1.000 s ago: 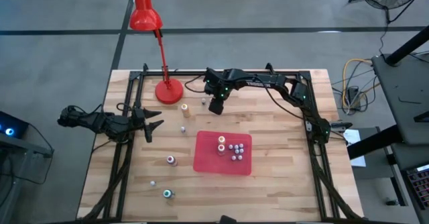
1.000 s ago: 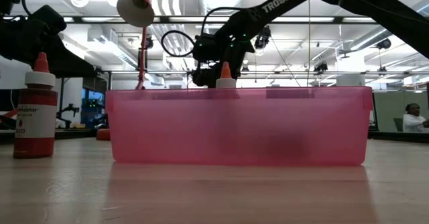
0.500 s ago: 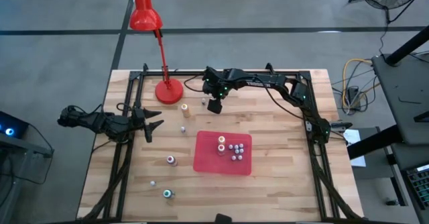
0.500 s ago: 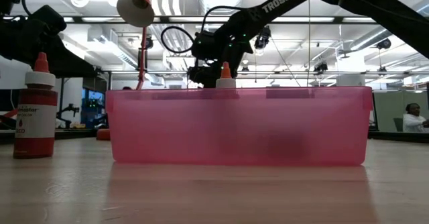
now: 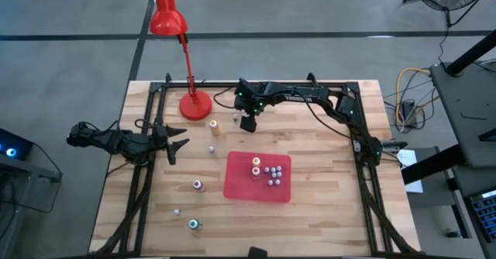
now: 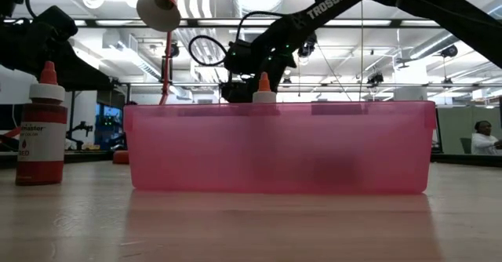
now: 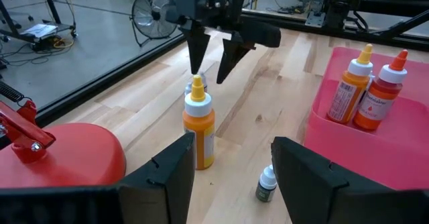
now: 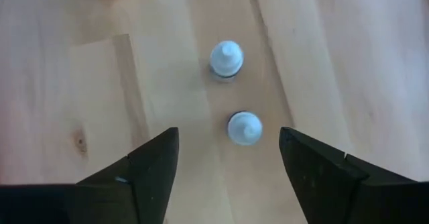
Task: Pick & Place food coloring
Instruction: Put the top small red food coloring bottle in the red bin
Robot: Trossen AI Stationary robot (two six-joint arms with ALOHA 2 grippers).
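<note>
Two tiny white-capped food coloring bottles (image 8: pixel 226 58) (image 8: pixel 245 128) stand on the wood at the table's far side. My right gripper (image 8: pixel 228 131) hangs open above them, pointing steeply down, clear of both. In the left wrist view it (image 7: pixel 211 66) shows just beyond an orange bottle (image 7: pixel 200 133). The red tray (image 5: pixel 236 183) near the middle holds several bottles (image 5: pixel 270 174), two taller ones (image 7: pixel 352 90) among them. My left gripper (image 5: pixel 180 145) waits open at the table's left with nothing between its fingers.
A red desk lamp stands with its base (image 5: pixel 195 105) at the far left. Loose bottles stand on the table: one small (image 5: pixel 211 149), one pink-topped (image 5: pixel 198 184), one tiny (image 5: pixel 177 211), one green-topped (image 5: pixel 194 224). A dark frame (image 5: pixel 155 96) borders the work area.
My right gripper has stayed over the two tiny bottles at the far side and has tipped a little at the wrist.
</note>
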